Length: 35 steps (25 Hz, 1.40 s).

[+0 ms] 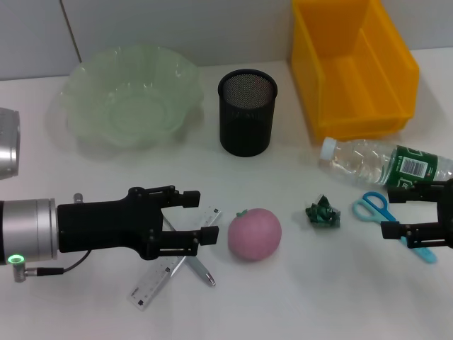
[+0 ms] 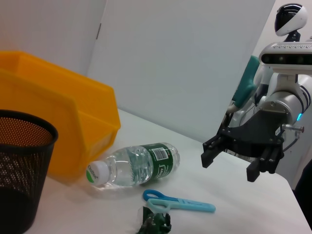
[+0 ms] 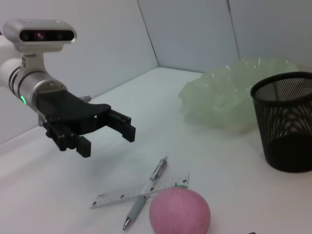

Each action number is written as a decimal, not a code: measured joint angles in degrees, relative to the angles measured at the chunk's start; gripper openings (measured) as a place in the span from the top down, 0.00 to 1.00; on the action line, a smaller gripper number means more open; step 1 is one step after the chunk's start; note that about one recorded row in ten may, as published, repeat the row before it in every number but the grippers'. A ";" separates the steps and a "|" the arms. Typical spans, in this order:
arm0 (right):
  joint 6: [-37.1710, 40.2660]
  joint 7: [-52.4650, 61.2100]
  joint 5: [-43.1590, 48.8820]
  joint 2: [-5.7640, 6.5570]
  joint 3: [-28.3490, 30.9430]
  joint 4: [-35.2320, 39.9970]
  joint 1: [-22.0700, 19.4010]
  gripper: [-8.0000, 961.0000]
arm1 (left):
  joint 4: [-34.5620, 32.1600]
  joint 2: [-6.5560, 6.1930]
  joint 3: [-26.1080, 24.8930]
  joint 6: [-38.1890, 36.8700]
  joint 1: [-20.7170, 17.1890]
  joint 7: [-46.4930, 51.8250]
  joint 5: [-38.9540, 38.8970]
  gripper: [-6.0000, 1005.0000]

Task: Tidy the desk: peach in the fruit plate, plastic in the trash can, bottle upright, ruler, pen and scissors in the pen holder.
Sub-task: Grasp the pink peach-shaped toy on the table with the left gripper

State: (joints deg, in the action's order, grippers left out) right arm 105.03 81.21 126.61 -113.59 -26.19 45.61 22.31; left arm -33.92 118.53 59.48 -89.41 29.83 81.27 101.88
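Your left gripper hovered spread and empty above the clear plastic ruler beside the pink round peach. The head and left wrist views showed the right gripper raised, seemingly clear of the blue-handled scissors, fingers apart, empty.

The pink peach lies on the white desk, with the clear ruler and the pen crossed over each other just beside it. Beyond the peach stands the black mesh pen holder, the pale green fruit plate to the left of it. The left gripper hovers open above the desk, on the far side of the ruler from the peach
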 joint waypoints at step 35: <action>-1.95 1.13 0.33 -0.23 -2.84 -4.54 0.96 0.18 | -8.06 0.23 11.69 7.68 8.03 0.51 6.17 0.26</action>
State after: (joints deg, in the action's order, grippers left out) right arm 103.08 82.34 126.93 -113.82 -29.03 41.07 23.27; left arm -41.97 118.77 71.17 -81.74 37.85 81.78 108.05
